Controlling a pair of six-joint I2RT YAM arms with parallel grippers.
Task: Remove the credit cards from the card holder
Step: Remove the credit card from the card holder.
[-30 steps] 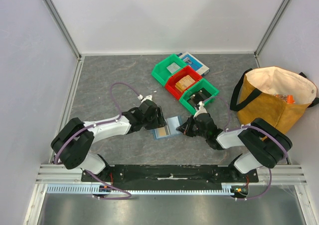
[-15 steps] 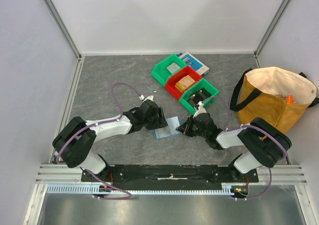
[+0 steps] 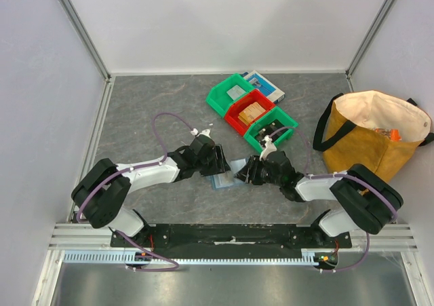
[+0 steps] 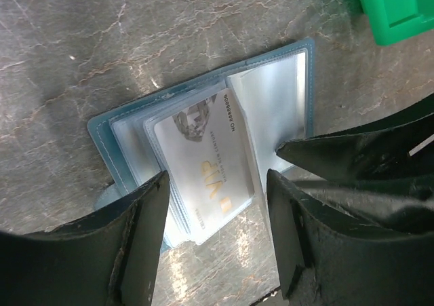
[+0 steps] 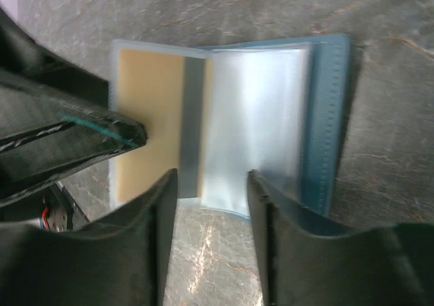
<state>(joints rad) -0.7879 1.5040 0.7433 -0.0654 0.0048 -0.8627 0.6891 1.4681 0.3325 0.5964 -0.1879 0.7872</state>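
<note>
The slate-blue card holder (image 3: 228,173) lies open on the grey table between my two grippers. In the left wrist view the card holder (image 4: 108,143) shows clear sleeves and a pale grey credit card (image 4: 203,160) with gold lettering. My left gripper (image 4: 213,218) is open just in front of that card, with nothing between its fingers. In the right wrist view a tan credit card (image 5: 146,109) with a grey stripe lies in the holder's left half, beside empty clear sleeves (image 5: 258,123). My right gripper (image 5: 211,211) is open at the holder's near edge and holds nothing.
Two green bins (image 3: 234,92) (image 3: 271,126) and a red bin (image 3: 249,112) stand in a row behind the holder. A blue-and-white box (image 3: 266,83) lies behind them. A tan tote bag (image 3: 373,133) stands at the right.
My right gripper has opened from shut and moved slightly left, up to the holder. My left gripper has barely moved.
</note>
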